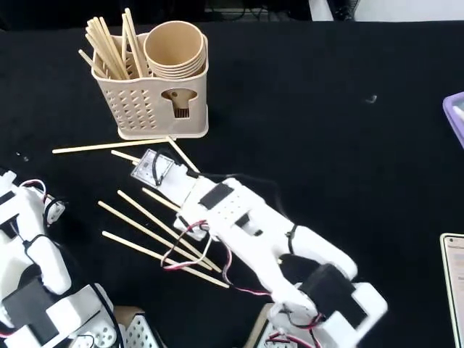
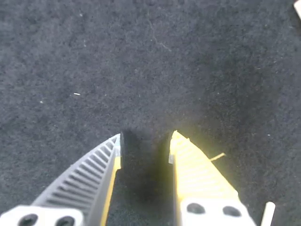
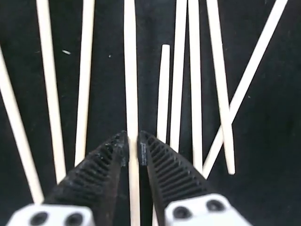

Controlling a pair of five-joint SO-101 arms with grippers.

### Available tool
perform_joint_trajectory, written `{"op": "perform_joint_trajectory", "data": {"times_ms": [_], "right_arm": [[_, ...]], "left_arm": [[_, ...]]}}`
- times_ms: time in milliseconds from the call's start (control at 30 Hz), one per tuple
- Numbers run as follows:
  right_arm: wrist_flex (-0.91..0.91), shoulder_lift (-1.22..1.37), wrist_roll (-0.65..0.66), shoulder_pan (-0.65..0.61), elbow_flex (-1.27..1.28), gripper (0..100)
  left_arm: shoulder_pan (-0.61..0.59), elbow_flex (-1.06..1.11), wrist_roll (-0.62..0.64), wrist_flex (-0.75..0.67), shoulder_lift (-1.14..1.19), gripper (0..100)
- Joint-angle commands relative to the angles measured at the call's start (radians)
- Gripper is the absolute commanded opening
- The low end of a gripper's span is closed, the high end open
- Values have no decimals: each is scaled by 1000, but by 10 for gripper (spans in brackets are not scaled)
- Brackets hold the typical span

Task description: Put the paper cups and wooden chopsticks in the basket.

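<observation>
Chopstick: the chopstick (image 3: 130, 70) I'm on lies flat among the loose chopsticks (image 1: 156, 235), well in front of the basket (image 1: 145, 109).
Handling: I judge it light, stiff and smooth. It is likely to swivel or slide in a pinch, and it is thin enough to snap if levered.
Where to hold: near its middle, I'd say, so neither end droops.
Right gripper: my right gripper (image 3: 133, 141) straddles that stick, its jaws narrowed to about the stick's width and pinching it as far as I can tell.
Neighbours: another stick lies just beside it.
Basket: it stands upright with the paper cups (image 1: 174, 45) stacked inside beside a bundle of sticks.
Left gripper: my left gripper (image 2: 145, 141) hangs over the black cloth (image 1: 326, 145), its jaws parted a little and holding nothing.
</observation>
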Motion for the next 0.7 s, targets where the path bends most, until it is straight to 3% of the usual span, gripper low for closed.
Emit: {"op": "perform_joint_trajectory", "data": {"times_ms": [0, 133, 400, 567, 667], "right_arm": [[8, -76, -15, 12, 19, 134], [8, -76, -9, 12, 22, 249], [-61, 65, 51, 17, 7, 223], [12, 125, 58, 23, -68, 217], [15, 131, 61, 17, -67, 127]], "left_arm": [[8, -19, 3, -9, -14, 181], [8, -19, 3, -9, -14, 181], [4, -19, 3, -9, -14, 181], [2, -18, 3, -9, -14, 181], [2, -18, 3, -9, -14, 181]]}}
